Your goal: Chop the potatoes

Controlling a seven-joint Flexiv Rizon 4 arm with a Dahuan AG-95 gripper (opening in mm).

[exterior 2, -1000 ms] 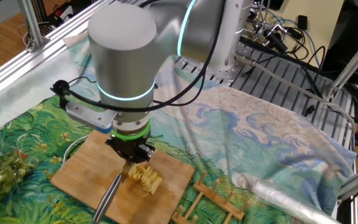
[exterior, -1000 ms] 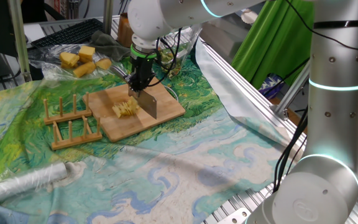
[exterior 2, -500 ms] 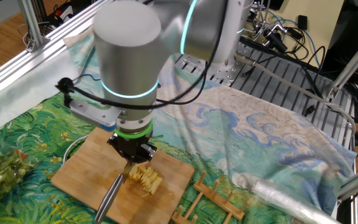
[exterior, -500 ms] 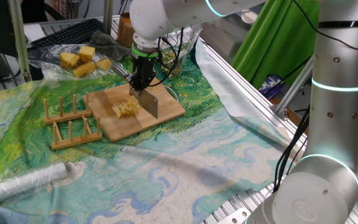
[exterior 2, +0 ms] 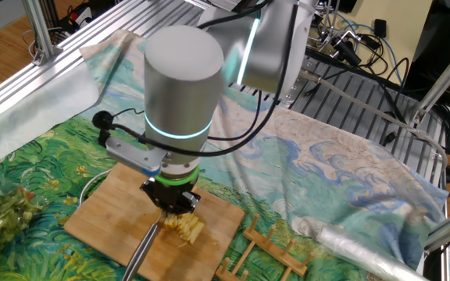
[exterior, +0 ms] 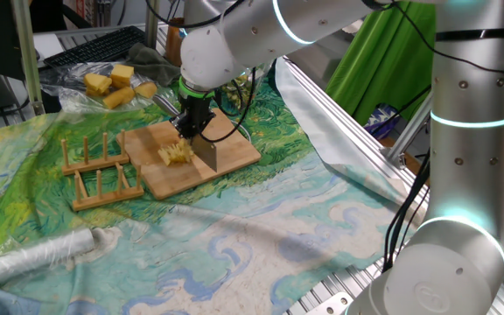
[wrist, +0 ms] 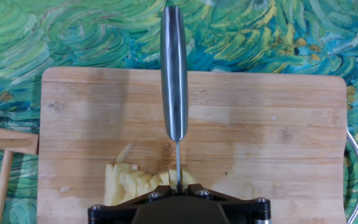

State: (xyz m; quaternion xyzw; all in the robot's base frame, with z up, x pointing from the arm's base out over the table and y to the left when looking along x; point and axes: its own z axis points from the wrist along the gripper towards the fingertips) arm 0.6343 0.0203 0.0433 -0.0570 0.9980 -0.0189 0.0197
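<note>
We note the pincer (exterior: 193, 129) clamped on the knife (wrist: 174, 68), blade edge-down over the potatoes (wrist: 138, 184), slices lying mostly to the blade's left on the board (wrist: 278, 130).

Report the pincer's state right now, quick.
Pincer: closed, holding the steel-bladed knife, pointing down over the small pale-yellow sliced potatoes on the rectangular wooden chopping board.
</note>
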